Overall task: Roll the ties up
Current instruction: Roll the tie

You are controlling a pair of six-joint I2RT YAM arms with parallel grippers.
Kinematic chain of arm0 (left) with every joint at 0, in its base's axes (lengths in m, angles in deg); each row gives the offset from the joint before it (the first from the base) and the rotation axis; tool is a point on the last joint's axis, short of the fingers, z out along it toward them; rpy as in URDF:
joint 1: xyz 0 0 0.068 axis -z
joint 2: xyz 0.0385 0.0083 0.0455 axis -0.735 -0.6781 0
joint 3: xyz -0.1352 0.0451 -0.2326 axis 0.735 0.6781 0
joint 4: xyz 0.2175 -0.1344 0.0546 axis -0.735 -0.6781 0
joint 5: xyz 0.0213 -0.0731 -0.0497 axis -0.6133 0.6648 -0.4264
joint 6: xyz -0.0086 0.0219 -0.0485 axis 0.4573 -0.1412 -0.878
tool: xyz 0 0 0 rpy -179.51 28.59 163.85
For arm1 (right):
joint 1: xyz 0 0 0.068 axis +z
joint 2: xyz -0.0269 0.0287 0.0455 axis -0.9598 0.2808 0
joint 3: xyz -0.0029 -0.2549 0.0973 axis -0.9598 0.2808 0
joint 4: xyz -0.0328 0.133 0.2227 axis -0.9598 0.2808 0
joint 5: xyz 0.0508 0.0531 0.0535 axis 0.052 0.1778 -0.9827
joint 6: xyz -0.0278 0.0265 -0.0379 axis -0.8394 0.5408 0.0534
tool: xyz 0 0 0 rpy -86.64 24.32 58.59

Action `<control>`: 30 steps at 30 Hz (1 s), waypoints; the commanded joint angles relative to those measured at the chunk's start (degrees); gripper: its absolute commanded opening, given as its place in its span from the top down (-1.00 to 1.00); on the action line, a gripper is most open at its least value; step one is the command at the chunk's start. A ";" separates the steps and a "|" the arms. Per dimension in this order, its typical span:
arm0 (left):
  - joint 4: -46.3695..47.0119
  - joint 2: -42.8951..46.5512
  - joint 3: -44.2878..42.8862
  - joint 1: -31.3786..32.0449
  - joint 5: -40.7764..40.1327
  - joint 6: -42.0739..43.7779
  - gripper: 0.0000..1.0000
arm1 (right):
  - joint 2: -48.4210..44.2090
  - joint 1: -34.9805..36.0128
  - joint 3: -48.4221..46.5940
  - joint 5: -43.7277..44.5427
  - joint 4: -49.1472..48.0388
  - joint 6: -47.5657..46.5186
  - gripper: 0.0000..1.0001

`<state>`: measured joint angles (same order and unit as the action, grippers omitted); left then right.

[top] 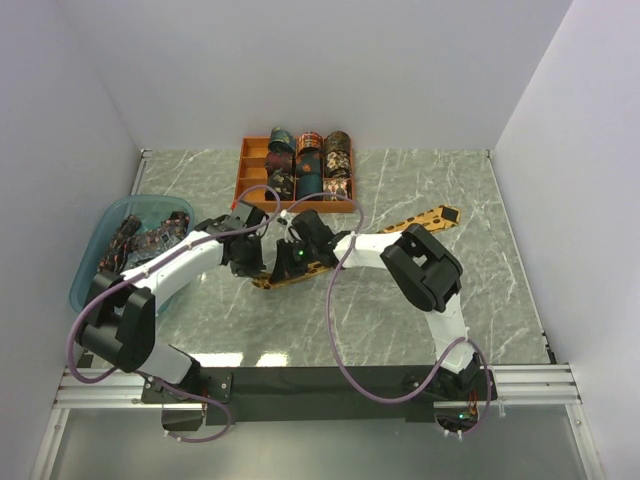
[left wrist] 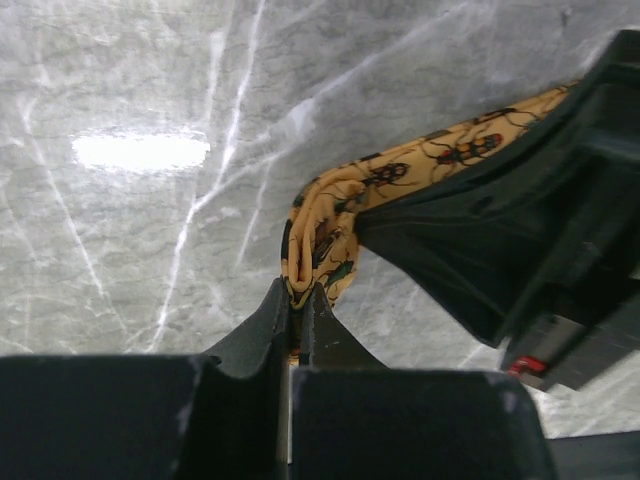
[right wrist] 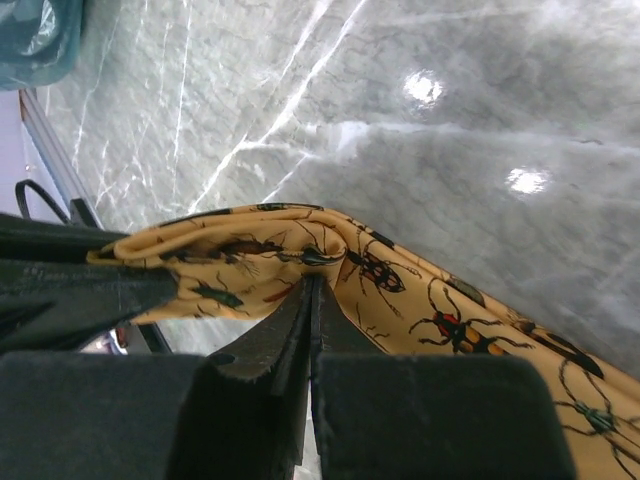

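Gold tie [top: 422, 220] with little bugs on it lies across the middle of the grey marble worktop [top: 470, 300], and its folded end is pinched tight by both the left end effector [left wrist: 300, 292] and the right end effector [right wrist: 312, 285], close together.

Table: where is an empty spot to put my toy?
Bare grey marble table lies right of the mustard-gold beetle-print tie, toward the wall, and between it and the arm bases. Crowded: the middle, where left gripper and right gripper pinch the tie; the orange compartment tray behind; the translucent blue basin at left.
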<state>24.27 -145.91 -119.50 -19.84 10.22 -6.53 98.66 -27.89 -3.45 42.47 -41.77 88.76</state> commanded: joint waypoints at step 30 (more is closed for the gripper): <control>3.98 -8.76 -6.90 1.10 0.61 -8.28 0.88 | -11.48 -5.28 1.95 8.88 6.32 -7.59 0.62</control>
<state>26.81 -154.06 -123.98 -18.97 12.61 -13.63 89.76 -32.35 -2.07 49.25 -36.66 82.77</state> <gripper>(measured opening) 0.070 0.187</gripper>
